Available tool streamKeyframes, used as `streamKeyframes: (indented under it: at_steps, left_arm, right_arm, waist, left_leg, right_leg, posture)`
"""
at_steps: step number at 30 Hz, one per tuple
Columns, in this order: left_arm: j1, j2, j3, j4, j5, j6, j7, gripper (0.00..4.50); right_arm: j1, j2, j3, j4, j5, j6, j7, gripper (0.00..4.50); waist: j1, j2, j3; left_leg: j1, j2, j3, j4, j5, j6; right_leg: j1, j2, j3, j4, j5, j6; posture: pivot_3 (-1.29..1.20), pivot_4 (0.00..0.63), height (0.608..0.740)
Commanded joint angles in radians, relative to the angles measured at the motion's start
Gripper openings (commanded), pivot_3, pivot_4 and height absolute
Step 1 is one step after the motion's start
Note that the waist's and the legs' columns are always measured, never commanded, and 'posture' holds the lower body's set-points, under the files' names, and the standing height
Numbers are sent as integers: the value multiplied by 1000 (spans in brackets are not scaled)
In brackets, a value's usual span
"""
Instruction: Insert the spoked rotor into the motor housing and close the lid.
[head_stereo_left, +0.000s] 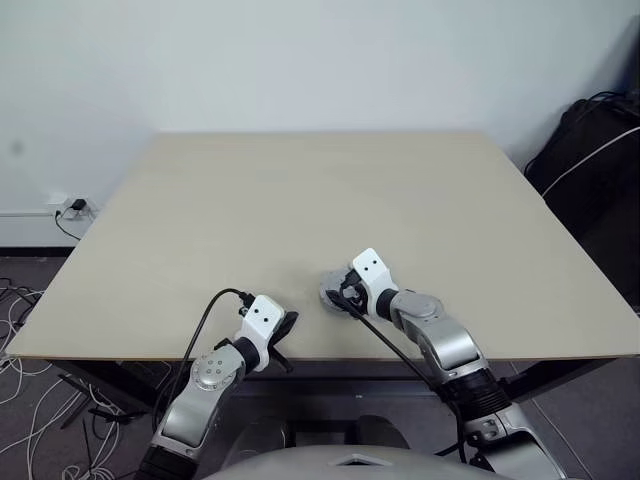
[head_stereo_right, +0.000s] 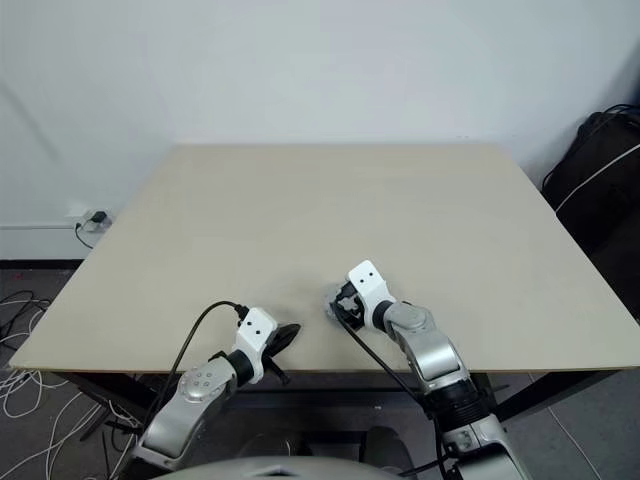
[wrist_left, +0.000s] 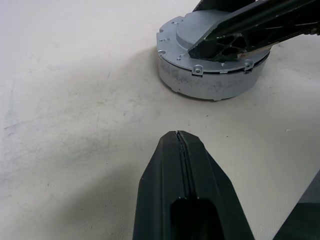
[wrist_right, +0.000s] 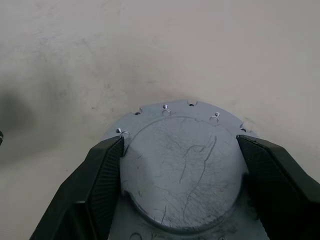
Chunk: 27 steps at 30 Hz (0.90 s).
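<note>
The lid (wrist_right: 182, 167) sits already on top of the motor housing (wrist_left: 210, 82), and the two together stand on the table (head_stereo_left: 300, 190), near its front edge and just in front of the robot. The spoked rotor cannot be seen; I judge it is inside, under the lid, but the pictures do not prove this. The right gripper (wrist_right: 180, 172) is over the assembly with its two black fingers (wrist_right: 92, 192) spread wide, one at each side of the raised round centre of the lid — whether they really press on it or only stand close beside it, I cannot tell. The left gripper (wrist_left: 179, 150) is clenched shut and holds nothing; it rests low over the table, a little apart from the housing. The risk from here, as I see it, is that the lid is not fully seated: if the right gripper pushes off-centre, the lid may tilt and jam. Also the assembly is free on the smooth table, so a side push could slide it toward the edge — the left gripper does not brace it.
</note>
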Motion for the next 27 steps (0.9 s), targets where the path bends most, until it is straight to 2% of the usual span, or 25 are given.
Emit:
streamKeyframes:
  at_steps: [1, 7, 12, 15, 17, 23, 27]
  left_arm:
    - [-13, 1, 7, -43, -3, -17, 0, 0]
    - [-27, -3, 6, -34, 5, -22, 7, 0]
    - [-80, -20, 12, 14, 3, -24, 13, 0]
    - [-156, -48, 38, 69, -42, -21, -7, 0]
    - [-219, -63, 52, 112, -55, -4, -13, 0]
    - [-419, -160, 154, 263, -224, 214, -57, 0]
    - [-497, -182, 170, 328, -283, 343, -101, 0]
  right_arm:
    - [12, -3, 14, 11, -21, 3, -13, 3271]
    - [8, -10, 46, 36, -66, -2, -50, 3271]
    - [8, -6, 54, 37, -62, -1, -45, 3271]
    - [5, -4, 55, 37, -59, 0, -45, 3271]
    - [4, -4, 54, 37, -58, 1, -44, 3271]
    - [13, 2, 45, 23, -48, 10, -48, 3271]
    - [22, 5, 41, 8, -45, 15, -51, 3271]
  waist:
    - [0, 0, 0]
    - [-1, 0, -1]
    - [-1, -1, -1]
    - [-1, -1, -1]
    - [-1, -2, -1]
    - [-3, -4, -2]
    - [-8, -5, -1]
  left_leg:
    - [0, 0, 0, 0, 0, 0]
    - [1, 0, 0, 0, 0, -1]
    - [7, 0, 0, 0, -2, -3]
    - [8, 0, 0, 0, -2, -3]
    - [8, 0, 0, 0, -2, -3]
    - [9, 0, 0, 0, 1, 1]
    - [8, 0, 0, 0, 0, 2]
  right_leg:
    - [0, 0, 0, 0, 0, 0]
    - [0, 0, 0, 0, 0, 0]
    - [8, 0, 0, 0, -1, 0]
    - [9, 0, 0, 0, -2, -3]
    - [9, 0, -1, 0, -1, 0]
    - [8, 0, -1, 0, 0, 1]
    - [8, 1, -1, -1, 0, 1]
  posture:
    - [0, 0, 740]
    - [0, 0, 740]
    - [0, 0, 740]
    - [0, 0, 740]
    - [0, 0, 740]
    - [0, 0, 740]
    - [0, 0, 740]
